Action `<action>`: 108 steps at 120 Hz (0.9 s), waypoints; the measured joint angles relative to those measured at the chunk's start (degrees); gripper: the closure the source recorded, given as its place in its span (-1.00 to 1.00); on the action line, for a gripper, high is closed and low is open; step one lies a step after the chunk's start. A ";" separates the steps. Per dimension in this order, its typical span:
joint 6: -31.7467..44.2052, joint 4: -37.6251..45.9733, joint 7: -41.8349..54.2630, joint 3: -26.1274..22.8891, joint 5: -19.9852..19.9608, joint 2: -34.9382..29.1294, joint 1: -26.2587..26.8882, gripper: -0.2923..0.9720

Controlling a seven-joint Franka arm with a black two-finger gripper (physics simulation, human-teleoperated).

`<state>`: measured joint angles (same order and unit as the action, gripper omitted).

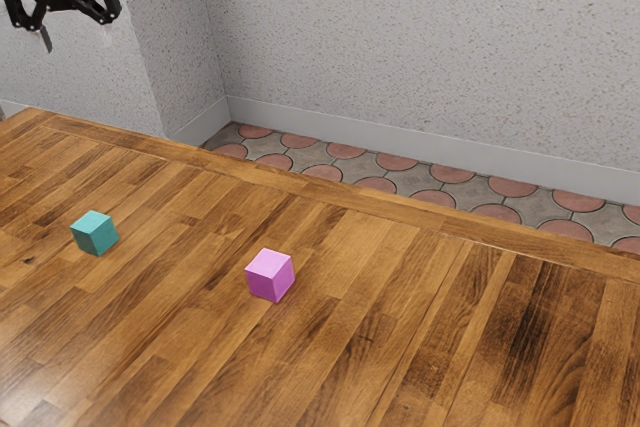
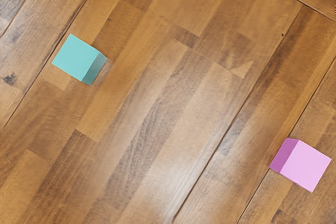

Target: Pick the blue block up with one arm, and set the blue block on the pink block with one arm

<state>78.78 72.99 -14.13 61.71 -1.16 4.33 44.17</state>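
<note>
While the black pincer [image 1: 72,19] hangs high above the worktop [image 1: 420,337] at the exterior view's upper left, its two fingers stand spread apart and hold nothing. The blue block [image 1: 94,233], a matte teal-blue cube with crisp edges, sits flat on the glossy wood planks toward the exterior view's left. The pink block [image 1: 270,275], a cube of like shape, rests well apart from it, nearer the worktop's middle. In the wrist view, the blue block [image 2: 79,59] and pink block [image 2: 302,163] lie on streaked brown boards with bare wood between them. Beyond the worktop's far edge lie a floor [image 1: 420,179] of rounded reddish tiles, a pale skirting board [image 1: 420,142] and speckled grey walls [image 1: 420,37].
</note>
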 joint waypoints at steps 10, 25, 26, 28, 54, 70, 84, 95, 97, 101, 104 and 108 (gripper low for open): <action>-0.05 0.05 0.09 -0.12 0.81 0.01 0.50 -0.51; -0.08 -0.01 0.22 -0.42 1.87 0.01 0.75 -0.51; -0.10 -0.07 0.23 -0.43 1.89 0.00 0.75 -0.51; -0.15 -0.52 0.25 -0.45 1.95 -0.03 0.72 -0.51; -3.24 -15.35 0.99 -0.40 2.56 -3.16 10.25 -0.51; -4.19 -15.83 1.63 -0.13 2.67 -3.68 17.15 -0.51; -4.57 -14.09 2.08 0.14 2.70 -3.52 21.23 -0.51; -3.81 -9.08 2.33 0.00 2.57 -3.16 22.04 -0.51; -3.50 -7.64 2.36 -0.05 2.53 -3.20 22.01 -0.51; -2.71 -3.62 2.39 -0.25 2.54 -4.42 22.78 -0.51; -2.20 -0.84 2.40 -0.35 2.62 -6.24 24.15 -0.51; -1.50 1.48 2.41 -0.41 2.70 -7.74 23.97 -0.50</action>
<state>77.28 74.47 -11.72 61.30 1.54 -3.41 68.14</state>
